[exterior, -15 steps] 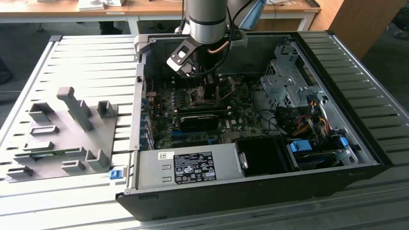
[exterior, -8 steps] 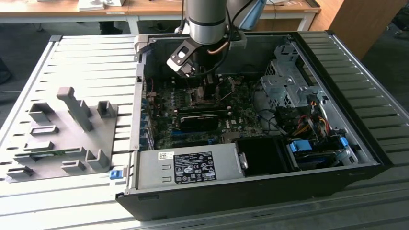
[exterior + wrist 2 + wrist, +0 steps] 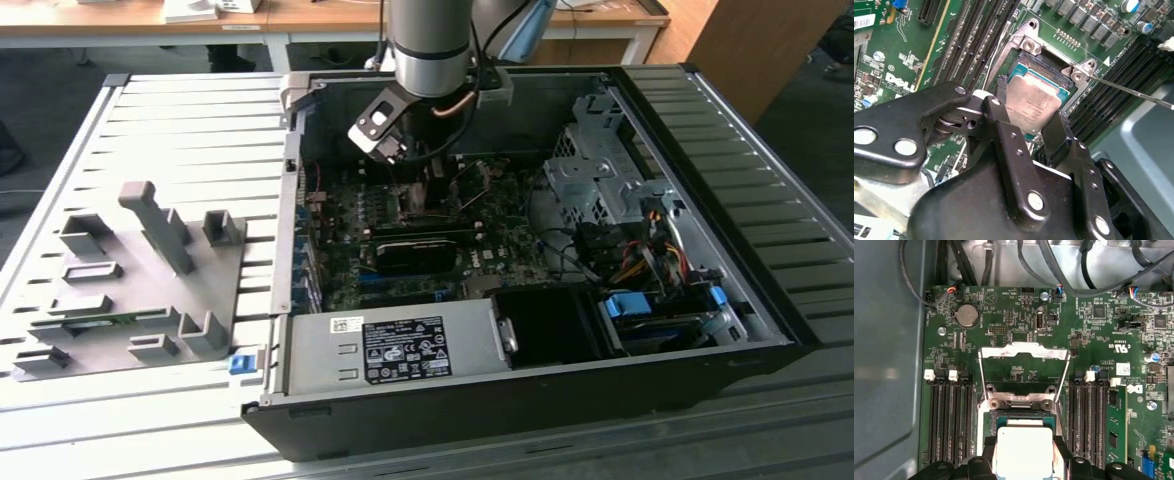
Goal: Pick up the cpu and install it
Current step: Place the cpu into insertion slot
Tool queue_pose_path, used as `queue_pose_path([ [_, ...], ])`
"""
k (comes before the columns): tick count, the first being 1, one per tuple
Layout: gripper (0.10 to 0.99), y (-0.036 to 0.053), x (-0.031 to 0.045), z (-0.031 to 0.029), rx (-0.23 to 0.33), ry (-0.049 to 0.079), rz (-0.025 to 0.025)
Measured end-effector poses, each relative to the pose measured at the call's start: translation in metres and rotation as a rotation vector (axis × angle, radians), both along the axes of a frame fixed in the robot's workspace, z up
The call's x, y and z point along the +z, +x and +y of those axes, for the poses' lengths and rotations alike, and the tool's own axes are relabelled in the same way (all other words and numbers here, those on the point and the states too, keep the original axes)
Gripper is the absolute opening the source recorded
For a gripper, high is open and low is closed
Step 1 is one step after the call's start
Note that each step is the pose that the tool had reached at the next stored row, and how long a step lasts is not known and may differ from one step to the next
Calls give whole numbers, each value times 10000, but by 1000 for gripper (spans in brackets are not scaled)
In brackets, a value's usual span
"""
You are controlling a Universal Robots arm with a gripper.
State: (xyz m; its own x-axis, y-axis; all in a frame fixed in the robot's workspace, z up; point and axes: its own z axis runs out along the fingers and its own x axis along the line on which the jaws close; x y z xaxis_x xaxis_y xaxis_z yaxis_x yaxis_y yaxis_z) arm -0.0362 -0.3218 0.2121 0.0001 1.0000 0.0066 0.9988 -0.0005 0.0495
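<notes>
The cpu (image 3: 1030, 97), a small square chip with a silvery top, sits between my gripper's (image 3: 1029, 116) two black fingers (image 3: 998, 112), which are shut on its opposite edges. It hovers just over, or rests on, the dark metal-framed socket (image 3: 1026, 67); I cannot tell which. In the first wrist view the cpu (image 3: 1024, 450) lies over the socket (image 3: 1024, 416), with the socket's hinged frame (image 3: 1024, 352) swung open behind it. In the exterior view the arm reaches down into the open computer case (image 3: 747, 330), with the gripper (image 3: 424, 192) low over the motherboard (image 3: 347, 285).
Memory slots (image 3: 949, 420) flank the socket on both sides. A thin metal lever (image 3: 1131, 91) sticks out beside it. Cables (image 3: 1064, 270) run along the board's edge. The case also holds a power supply (image 3: 387, 350) and a drive cage (image 3: 601, 170). A grey fixture (image 3: 134, 270) stands at the exterior view's left.
</notes>
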Motion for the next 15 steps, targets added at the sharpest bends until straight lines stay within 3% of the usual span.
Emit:
queue_pose_path([
  [15,529,-9,-73,2,-93,-1,0],
])
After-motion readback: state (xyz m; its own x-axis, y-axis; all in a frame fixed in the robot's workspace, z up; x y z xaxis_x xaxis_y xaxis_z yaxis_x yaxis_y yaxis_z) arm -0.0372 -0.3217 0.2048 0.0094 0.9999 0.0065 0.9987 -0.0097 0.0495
